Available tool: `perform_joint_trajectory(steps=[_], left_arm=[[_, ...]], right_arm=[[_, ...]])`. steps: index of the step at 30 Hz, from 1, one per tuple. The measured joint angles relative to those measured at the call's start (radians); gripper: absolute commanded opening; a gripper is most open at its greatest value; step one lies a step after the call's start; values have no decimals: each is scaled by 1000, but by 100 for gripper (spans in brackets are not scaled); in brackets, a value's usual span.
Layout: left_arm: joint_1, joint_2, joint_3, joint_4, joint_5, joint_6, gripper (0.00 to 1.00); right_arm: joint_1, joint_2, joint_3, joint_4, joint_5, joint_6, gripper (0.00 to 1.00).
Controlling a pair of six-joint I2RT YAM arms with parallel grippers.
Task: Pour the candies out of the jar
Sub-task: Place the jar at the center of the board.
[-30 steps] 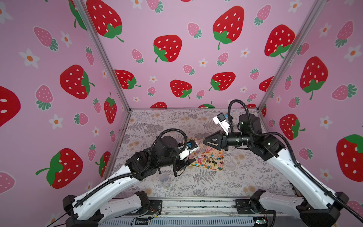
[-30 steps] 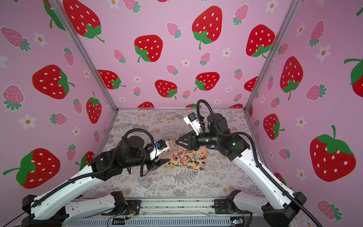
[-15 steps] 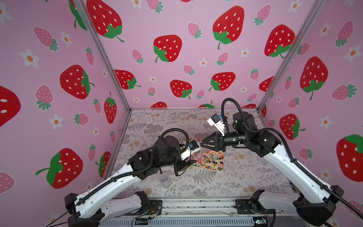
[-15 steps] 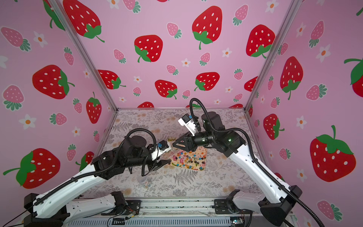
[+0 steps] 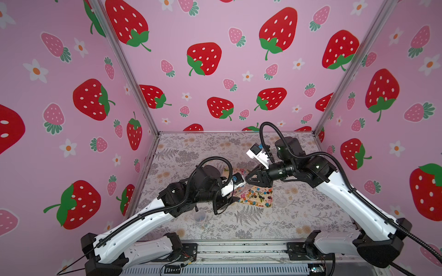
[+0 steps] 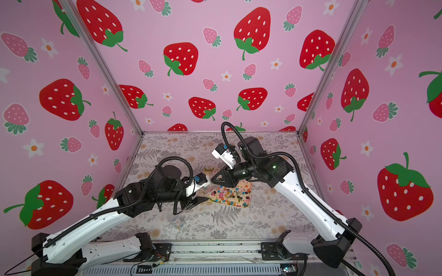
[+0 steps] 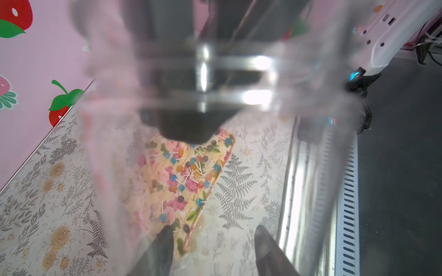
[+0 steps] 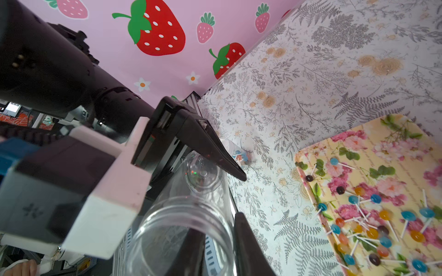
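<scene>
Left gripper (image 7: 212, 241) clamps the clear jar (image 8: 191, 215) sideways; right gripper (image 8: 220, 234) pinches its rim, one finger inside. Candies (image 8: 382, 227) lie on the tray (image 8: 358, 133).

Left arm (image 5: 134, 227), right arm (image 5: 346, 198): white shells, black joints, ribbed black cables (image 5: 214, 157); left gripper (image 7: 212, 228), right gripper (image 8: 216, 222): tapered black fingers (image 8: 248, 251).

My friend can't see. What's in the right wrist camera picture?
A clear, empty-looking jar is held sideways by the left gripper, mouth toward the camera. The right gripper straddles its rim; candies lie scattered on a flowery tray.
</scene>
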Motion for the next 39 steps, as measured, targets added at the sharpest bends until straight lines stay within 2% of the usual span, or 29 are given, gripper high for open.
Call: perform_joint_trajectory(steps=[2,4,10,13,14,15,20,25,29,33,39], left_arm=[[0,0,0,-5,3,9,58],[0,-1,1,-10,10,10,59],[3,-4,5,-22,2,10,65],[3,-8,4,-18,-13,1,81],[3,-12,2,-14,-20,-7,92],[3,-18,0,-7,-31,-11,100],[3,-99,-47,41,-101,-59,99],[3,-280,-188,151,-220,-149,99],[3,-438,-316,237,-331,-251,99],[3,-550,-406,280,-404,-335,99],[5,-603,-461,272,-439,-417,99]], right_arm=[[5,6,10,-14,18,-10,10],[11,12,18,-36,52,-27,1],[35,28,34,-69,97,-37,0],[41,28,43,-74,117,-37,0],[43,28,46,-74,129,-36,0],[45,28,47,-74,142,-36,0],[48,28,51,-91,237,-32,0],[23,28,64,-121,341,-29,0],[-12,48,99,-177,473,-32,0],[-40,124,170,-239,618,-47,0],[-72,326,294,-311,811,-77,0]])
